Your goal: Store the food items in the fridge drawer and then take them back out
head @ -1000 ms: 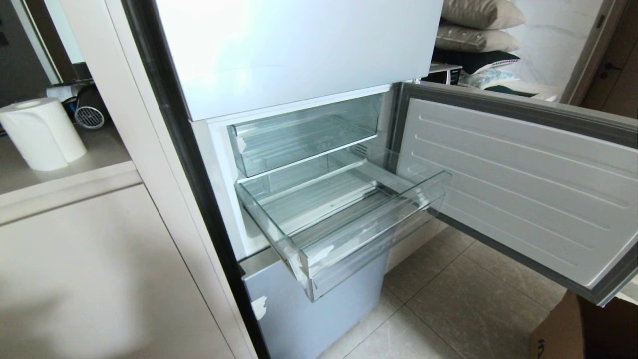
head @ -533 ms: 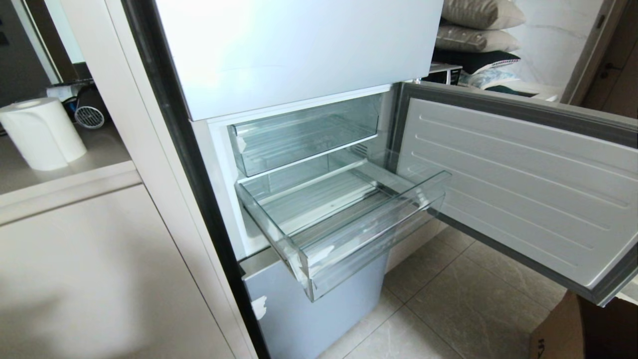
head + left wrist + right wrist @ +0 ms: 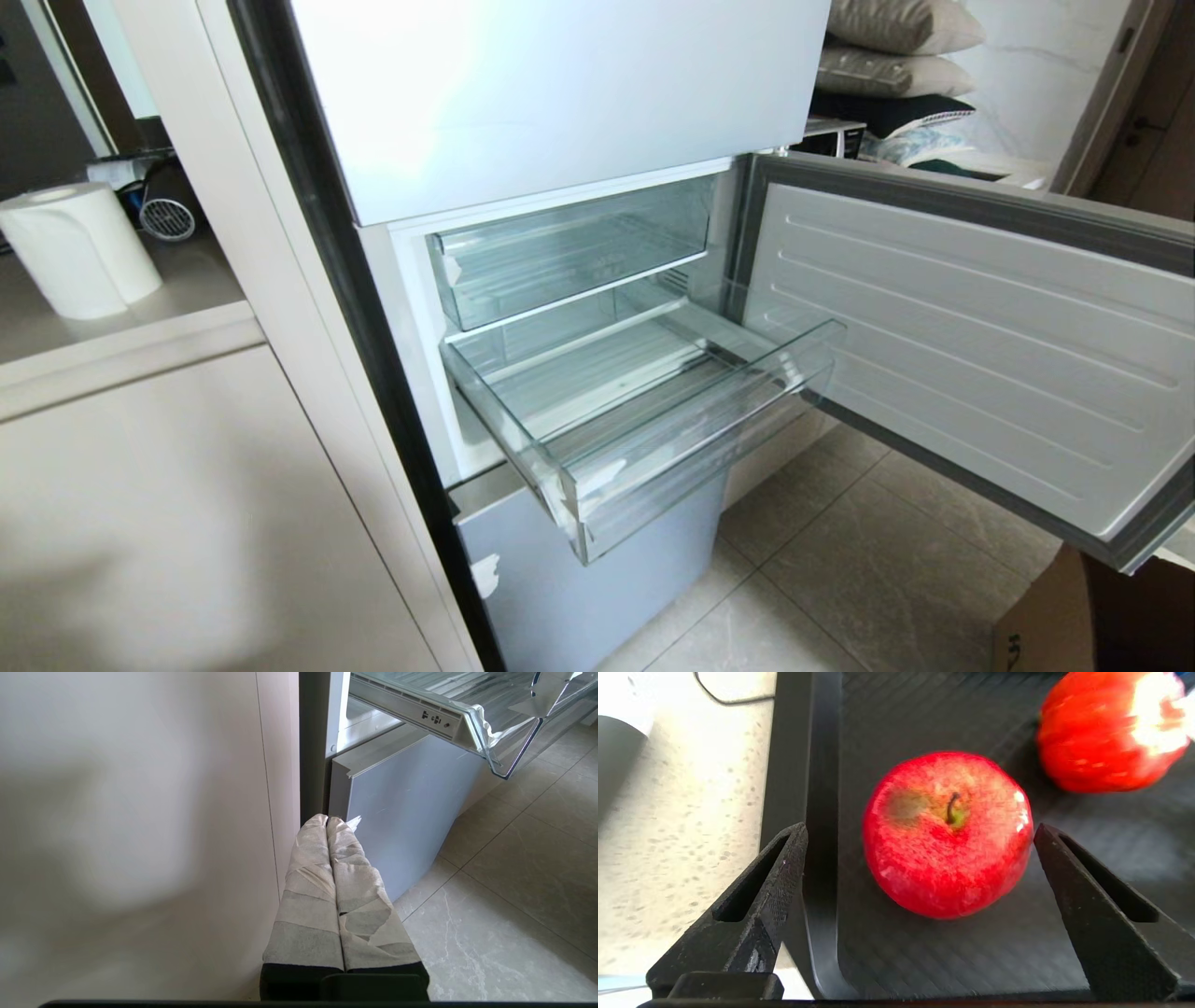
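the right gripper (image 3: 920, 868) hovers with jaws spread wide either side of a round red apple (image 3: 948, 833) on a ribbed black tray (image 3: 924, 961), apparently lining up a grasp; a second red fruit (image 3: 1106, 732) lies beyond. the clear plastic fridge drawer (image 3: 635, 411) stands pulled out, ready, holding nothing. the left gripper (image 3: 334, 826), tape-wrapped fingers pressed together, rests parked near the fridge's base.

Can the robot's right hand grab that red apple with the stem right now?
Probably yes. The right gripper is open, its fingers on either side of the apple, which sits on the black tray, nothing blocking it.
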Robot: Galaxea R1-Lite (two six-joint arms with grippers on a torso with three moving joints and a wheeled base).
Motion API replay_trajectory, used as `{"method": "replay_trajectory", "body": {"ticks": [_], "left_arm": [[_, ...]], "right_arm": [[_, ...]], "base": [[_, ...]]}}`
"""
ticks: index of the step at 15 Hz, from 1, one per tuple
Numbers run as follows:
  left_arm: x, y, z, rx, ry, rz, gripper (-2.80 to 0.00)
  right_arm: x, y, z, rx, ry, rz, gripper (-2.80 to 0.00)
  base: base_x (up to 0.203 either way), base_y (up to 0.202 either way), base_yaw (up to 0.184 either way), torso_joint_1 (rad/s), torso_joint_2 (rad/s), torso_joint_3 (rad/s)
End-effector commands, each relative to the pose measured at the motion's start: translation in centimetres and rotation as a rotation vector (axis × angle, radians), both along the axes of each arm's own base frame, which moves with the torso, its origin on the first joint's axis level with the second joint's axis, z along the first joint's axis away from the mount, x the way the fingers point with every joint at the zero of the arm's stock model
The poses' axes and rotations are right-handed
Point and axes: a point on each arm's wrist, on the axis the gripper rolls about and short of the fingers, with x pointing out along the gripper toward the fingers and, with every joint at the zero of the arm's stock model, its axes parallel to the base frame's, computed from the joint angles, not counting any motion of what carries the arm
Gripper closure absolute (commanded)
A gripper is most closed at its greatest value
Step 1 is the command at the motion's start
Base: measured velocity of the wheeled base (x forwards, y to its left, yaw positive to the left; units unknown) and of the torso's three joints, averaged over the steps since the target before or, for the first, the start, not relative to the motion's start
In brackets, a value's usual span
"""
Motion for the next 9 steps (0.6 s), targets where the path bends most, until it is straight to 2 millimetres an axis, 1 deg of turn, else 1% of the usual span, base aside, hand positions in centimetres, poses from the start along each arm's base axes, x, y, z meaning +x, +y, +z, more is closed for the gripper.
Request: {"method": "replay_trajectory", "body": {"ticks": [1,4,7,9], "left_arm": [[0.01,0.0,-0.01,0.0,0.002,0.001,0.0],[0.01,0.0,-0.01,0.0,0.002,0.001,0.0],[0.01,0.0,-0.01,0.0,0.002,0.001,0.0],[0.01,0.0,-0.01,0.0,0.002,0.001,0.0]], "right_arm": [[0.46,-0.45,-1.23,0.023,0.012,0.005,-2.8],[0.52,-0.67,-1.81,0.036,0.017,0.003,-2.8],[0.58,-0.9,-1.81,0.031,0.013,-0.001,-2.8],[0.68,-1.4,-1.85,0.024,0.01,-0.006,-2.8]], "base": [[0.0,0.0,0.0,0.0,0.0,0.0],[0.0,0.0,0.0,0.0,0.0,0.0],[0.0,0.0,0.0,0.0,0.0,0.0],[0.0,0.0,0.0,0.0,0.0,0.0]]}}
